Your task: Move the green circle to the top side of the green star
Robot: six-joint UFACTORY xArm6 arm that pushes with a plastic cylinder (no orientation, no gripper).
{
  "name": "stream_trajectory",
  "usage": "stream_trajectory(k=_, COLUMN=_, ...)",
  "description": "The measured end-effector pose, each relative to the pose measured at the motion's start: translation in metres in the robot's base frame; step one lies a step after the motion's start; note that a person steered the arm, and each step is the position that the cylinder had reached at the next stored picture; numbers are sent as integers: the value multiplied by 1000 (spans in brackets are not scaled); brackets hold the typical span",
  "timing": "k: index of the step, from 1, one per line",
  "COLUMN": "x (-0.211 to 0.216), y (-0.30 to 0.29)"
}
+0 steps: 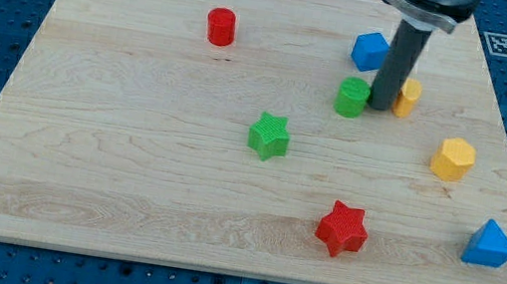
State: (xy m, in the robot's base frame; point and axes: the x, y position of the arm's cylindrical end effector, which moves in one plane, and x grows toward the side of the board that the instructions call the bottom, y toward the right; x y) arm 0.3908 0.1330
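Note:
The green circle (351,96) stands right of the board's middle, in the upper half. The green star (270,135) lies below and to the left of it, near the board's centre. My tip (378,105) is at the green circle's right edge, touching or nearly touching it, between it and a small yellow block (407,98).
A blue block (370,51) sits just above the green circle. A red cylinder (220,26) is at upper left. A yellow hexagon (453,159) is at the right, a red star (342,229) at the bottom, and a blue triangle (489,245) at lower right on the wooden board (113,141).

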Motion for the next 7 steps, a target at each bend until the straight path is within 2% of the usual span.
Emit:
stream_trajectory(k=2, x=-10, y=-67)
stream_trajectory(k=3, x=-10, y=-81)
stream_trajectory(k=5, x=-8, y=-73)
stream_trajectory(k=7, x=23, y=-66)
